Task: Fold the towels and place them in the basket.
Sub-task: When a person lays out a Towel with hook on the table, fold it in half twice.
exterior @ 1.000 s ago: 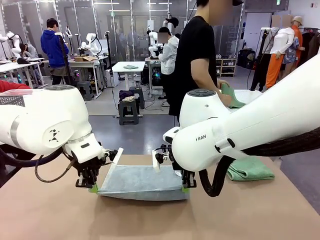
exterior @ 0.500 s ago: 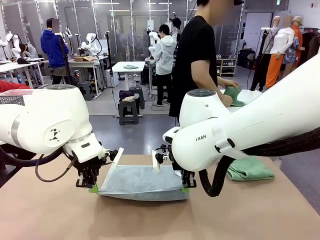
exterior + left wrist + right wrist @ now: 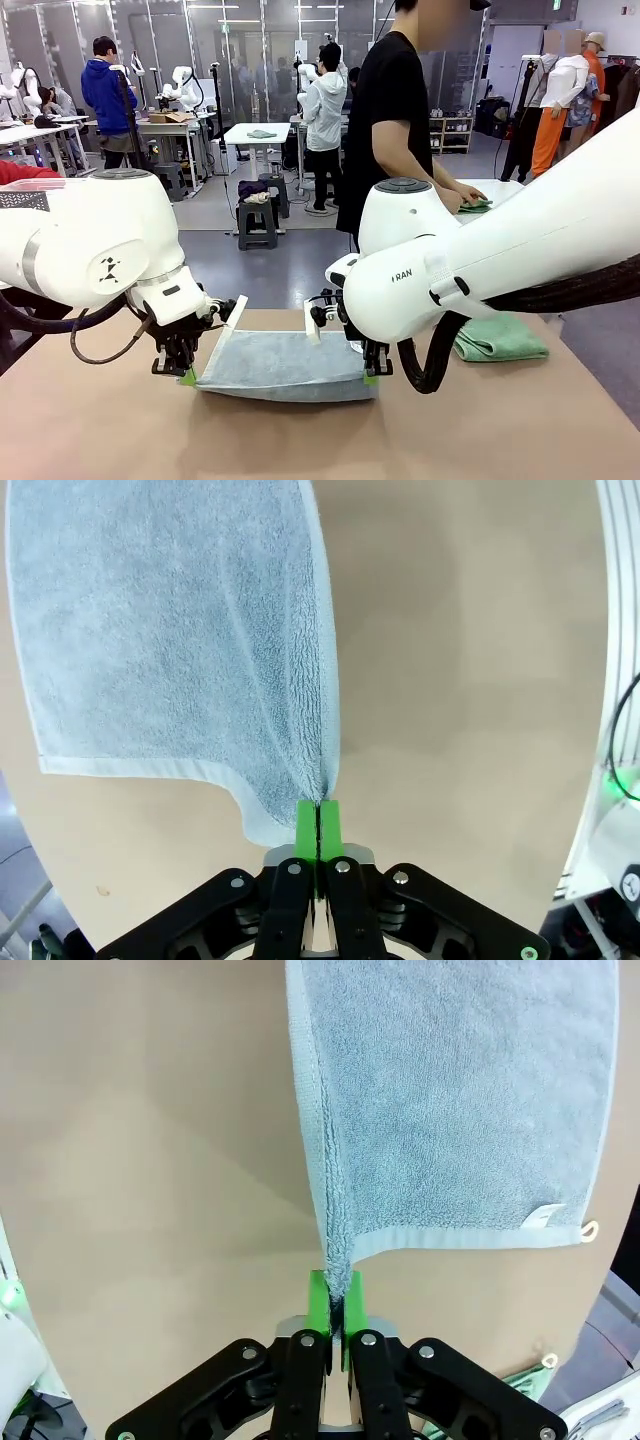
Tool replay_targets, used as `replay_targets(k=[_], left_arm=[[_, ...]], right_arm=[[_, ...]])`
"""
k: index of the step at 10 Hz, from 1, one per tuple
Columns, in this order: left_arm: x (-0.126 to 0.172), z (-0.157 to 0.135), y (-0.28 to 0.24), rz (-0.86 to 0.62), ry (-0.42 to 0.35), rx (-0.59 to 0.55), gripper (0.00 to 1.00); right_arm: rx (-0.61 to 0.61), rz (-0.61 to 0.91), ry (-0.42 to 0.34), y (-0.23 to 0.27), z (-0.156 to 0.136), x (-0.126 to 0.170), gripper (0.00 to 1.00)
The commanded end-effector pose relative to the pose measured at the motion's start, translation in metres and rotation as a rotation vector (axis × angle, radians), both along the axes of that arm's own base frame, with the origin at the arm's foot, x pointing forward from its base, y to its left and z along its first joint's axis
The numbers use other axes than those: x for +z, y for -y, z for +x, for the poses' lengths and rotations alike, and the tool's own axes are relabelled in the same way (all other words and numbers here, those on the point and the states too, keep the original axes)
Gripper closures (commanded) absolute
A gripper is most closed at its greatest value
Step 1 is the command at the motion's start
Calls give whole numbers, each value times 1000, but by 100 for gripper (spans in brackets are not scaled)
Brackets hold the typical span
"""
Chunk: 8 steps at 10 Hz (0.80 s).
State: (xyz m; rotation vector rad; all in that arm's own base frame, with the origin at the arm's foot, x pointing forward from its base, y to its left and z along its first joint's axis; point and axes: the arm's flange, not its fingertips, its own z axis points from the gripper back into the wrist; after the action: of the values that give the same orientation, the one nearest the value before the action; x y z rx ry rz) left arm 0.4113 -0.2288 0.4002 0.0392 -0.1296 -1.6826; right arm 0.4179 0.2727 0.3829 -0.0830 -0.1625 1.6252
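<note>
My left gripper (image 3: 318,825) and right gripper (image 3: 338,1295) pinch corners of the grey-blue towel (image 3: 285,365); uneven pulling could slip one free.

Both arms are glossy white with rounded, bulbous joints; the left arm (image 3: 90,250) bears a small black emblem (image 3: 108,270), the right arm (image 3: 500,250) dark "FRAN" lettering (image 3: 402,275); black cables (image 3: 422,387) loop beneath each; the left gripper (image 3: 318,825) and right gripper (image 3: 338,1295) are black, with silver screws (image 3: 290,867) and bright green pads (image 3: 308,825).

Grey floor (image 3: 250,265) stretches past a white worktable (image 3: 256,133) and dark stool (image 3: 258,222) toward glass partitions (image 3: 240,60).
</note>
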Motion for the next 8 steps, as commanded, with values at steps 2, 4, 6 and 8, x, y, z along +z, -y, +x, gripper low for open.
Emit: replay_targets(k=[2,4,6,8], left_arm=[[7,15,-10,-38,-66,-12,99],[11,35,-12,-92,-131,-6,99],[17,52,-12,-103,-185,-25,99],[20,74,-11,-85,-211,-27,99]], right_arm=[[21,5,-74,0,20,12,94],[39,18,-161,0,40,15,94],[49,22,-193,0,55,21,94],[62,26,-218,0,75,24,94]])
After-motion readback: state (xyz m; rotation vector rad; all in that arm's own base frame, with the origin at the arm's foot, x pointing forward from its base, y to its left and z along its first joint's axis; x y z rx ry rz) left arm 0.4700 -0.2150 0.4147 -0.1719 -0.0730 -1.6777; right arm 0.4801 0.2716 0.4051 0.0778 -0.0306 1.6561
